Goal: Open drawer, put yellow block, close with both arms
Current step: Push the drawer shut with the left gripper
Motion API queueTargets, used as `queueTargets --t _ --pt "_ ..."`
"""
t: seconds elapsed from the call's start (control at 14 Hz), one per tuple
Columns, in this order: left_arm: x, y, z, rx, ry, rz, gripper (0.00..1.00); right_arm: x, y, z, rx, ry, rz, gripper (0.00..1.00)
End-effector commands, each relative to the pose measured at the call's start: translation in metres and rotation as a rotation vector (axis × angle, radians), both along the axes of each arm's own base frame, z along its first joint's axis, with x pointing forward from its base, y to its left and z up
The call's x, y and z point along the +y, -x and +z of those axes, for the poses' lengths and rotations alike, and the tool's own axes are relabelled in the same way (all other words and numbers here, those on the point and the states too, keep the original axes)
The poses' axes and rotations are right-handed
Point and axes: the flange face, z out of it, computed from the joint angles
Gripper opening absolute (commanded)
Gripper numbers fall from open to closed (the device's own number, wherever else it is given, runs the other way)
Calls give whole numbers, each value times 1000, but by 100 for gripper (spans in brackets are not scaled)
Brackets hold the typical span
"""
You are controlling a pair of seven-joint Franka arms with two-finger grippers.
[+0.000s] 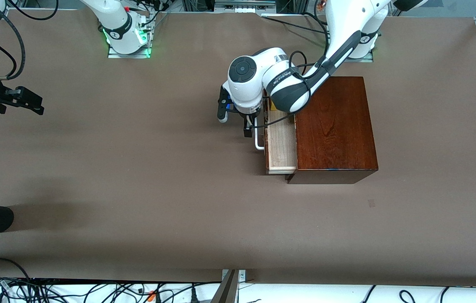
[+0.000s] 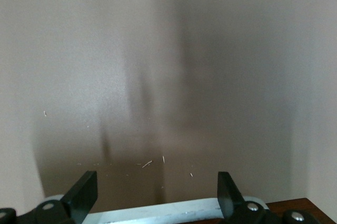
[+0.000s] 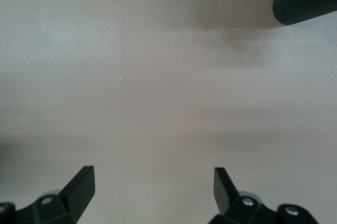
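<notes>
**Two grippers spread over a brown table**

One brown mat (image 1: 137, 176) covers the table. The drawer (image 1: 281, 145) stands part open, and a yellow block (image 1: 272, 104) shows inside at its 12 o'clock end. The left gripper (image 1: 234, 120) hangs with fingers wide at the white handle (image 1: 258, 141). The right gripper (image 1: 27, 100) waits, fingers wide, over an empty part of the mat.

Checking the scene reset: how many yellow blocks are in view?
1. A sliver of the yellow block shows inside the part-open drawer, mostly hidden under the left arm, whose open hand is at the handle. More could be hidden there.
</notes>
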Motion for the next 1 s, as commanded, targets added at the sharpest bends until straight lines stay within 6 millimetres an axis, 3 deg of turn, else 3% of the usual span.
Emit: queueTargets --t 0.0,0.36,0.64,0.93 --pt "16 -11 0 4 -88 -55 100 -6 -2 6 -5 -7 -9 100" --pt "34 -17 6 21 -154 -59 100 1 -1 7 -9 -8 -23 100" --pt "66 -41 9 35 -177 6 100 1 0 6 -4 -9 -31 100" --pt "75 -45 13 40 -191 24 100 0 0 3 2 -11 -42 100"
